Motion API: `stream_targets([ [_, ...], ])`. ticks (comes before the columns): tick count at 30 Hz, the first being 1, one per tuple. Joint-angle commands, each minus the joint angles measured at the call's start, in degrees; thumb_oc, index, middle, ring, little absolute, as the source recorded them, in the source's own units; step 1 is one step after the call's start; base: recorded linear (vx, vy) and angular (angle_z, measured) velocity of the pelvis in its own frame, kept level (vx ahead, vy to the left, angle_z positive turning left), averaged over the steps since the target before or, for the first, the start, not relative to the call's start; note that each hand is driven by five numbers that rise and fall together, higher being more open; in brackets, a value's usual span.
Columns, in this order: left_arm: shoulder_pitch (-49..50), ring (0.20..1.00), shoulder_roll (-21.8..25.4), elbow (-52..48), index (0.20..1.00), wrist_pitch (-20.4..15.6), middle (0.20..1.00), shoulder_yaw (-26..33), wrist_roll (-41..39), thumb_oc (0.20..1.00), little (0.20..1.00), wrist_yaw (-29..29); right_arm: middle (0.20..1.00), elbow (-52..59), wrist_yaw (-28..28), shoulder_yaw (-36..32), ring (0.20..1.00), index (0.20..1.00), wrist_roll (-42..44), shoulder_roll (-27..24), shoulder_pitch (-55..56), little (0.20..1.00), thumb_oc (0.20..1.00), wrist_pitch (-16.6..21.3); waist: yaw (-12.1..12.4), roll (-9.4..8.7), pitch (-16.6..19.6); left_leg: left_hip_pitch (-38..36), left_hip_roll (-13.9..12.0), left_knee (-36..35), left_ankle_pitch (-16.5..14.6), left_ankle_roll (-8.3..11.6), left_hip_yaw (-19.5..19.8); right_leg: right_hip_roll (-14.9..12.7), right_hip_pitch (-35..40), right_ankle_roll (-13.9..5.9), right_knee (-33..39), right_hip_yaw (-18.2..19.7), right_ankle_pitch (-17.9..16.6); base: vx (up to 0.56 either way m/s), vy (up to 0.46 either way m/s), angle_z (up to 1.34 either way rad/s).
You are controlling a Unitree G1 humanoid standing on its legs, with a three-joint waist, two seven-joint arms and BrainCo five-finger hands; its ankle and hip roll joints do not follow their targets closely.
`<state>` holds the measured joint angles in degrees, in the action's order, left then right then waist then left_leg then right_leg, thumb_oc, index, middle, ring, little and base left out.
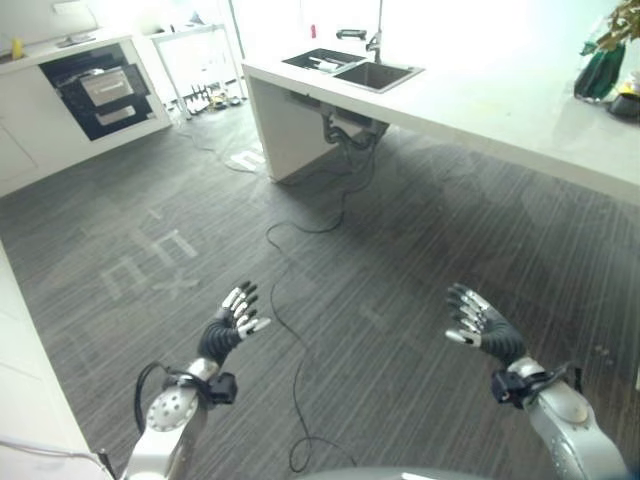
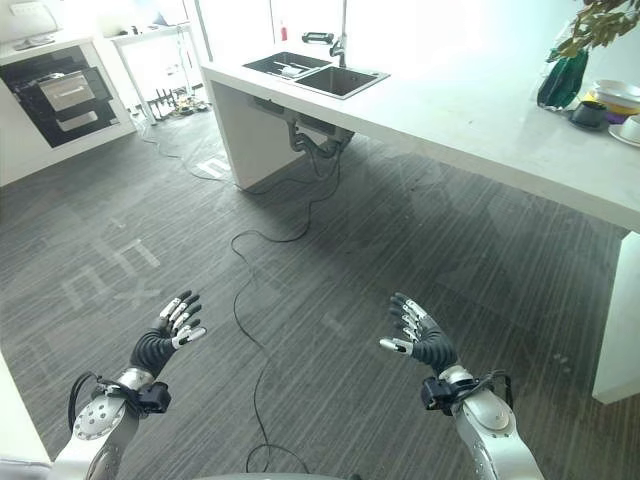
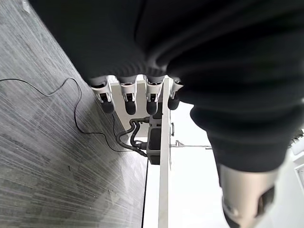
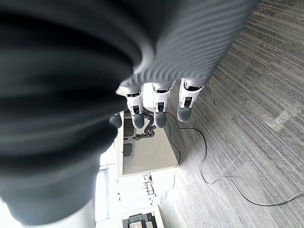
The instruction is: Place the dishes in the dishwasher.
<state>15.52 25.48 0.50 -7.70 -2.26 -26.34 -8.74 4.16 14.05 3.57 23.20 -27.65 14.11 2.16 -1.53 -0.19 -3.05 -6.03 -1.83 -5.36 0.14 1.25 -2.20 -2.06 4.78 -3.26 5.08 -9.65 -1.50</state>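
Stacked bowls and plates [image 2: 615, 98] and a dark cup [image 2: 587, 114] stand at the far right of the white counter [image 2: 480, 110]. A dark built-in appliance [image 1: 100, 88] with a rack showing sits in the cabinets at the back left. My left hand [image 1: 232, 325] and right hand [image 1: 482, 324] hover over the grey floor, well short of the counter. Both are open with straight fingers and hold nothing. The left wrist view shows the left hand's fingers [image 3: 126, 97] extended, and the right wrist view shows the right hand's fingers [image 4: 159, 107] likewise.
A sink [image 1: 352, 66] with a tap is set in the counter's far end, with pipes hanging below. A green vase [image 1: 600, 70] with a plant stands beside the dishes. A white cabinet edge [image 1: 25, 380] runs along my left.
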Motion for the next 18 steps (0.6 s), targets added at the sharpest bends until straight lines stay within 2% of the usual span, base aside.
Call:
stream_targets([
  [1, -2.3, 1.0, 2.3, 0.3, 1.0, -4.3, 1.0, 0.9, -1.0, 1.0, 1.0, 0.9, 1.0, 3.8, 0.9, -0.5, 1.0, 1.0, 0.7, -1.2, -2.8, 1.0, 1.0, 3.4, -0.6, -1.22, 2.0, 1.0, 0.8, 0.4, 1.8, -0.62, -4.2, 0.5, 0.5, -1.24, -0.1, 1.0, -2.0, 0.0, 0.0, 0.0],
  [9, -2.2, 1.0, 2.3, -0.8, 1.0, -4.7, 1.0, 1.6, -3.1, 1.0, 1.0, 0.0, 1.0, 5.0, 2.7, -1.0, 1.0, 1.0, 0.5, -1.3, -2.1, 1.0, 1.0, 3.8, -0.6, -1.4, 2.3, 1.2, 0.6, 0.4, 1.9, -0.64, -4.6, 0.3, 0.3, -1.36, -0.1, 0.9, -2.1, 0.0, -0.01, -0.04],
  [18, -1.2, 1.0, 2.4, -2.3, 1.0, -4.6, 1.0, 2.8, -3.7, 1.0, 1.0, -0.3, 1.0, 4.5, 0.5, 0.1, 1.0, 1.0, -0.1, -0.4, -2.4, 1.0, 1.0, 4.0, -0.1, -1.2, 2.1, 1.0, 0.2, 0.4, 2.1, -0.35, -4.3, 0.6, 0.6, -1.11, -0.1, 0.4, -1.8, 0.02, -0.091, 0.02],
])
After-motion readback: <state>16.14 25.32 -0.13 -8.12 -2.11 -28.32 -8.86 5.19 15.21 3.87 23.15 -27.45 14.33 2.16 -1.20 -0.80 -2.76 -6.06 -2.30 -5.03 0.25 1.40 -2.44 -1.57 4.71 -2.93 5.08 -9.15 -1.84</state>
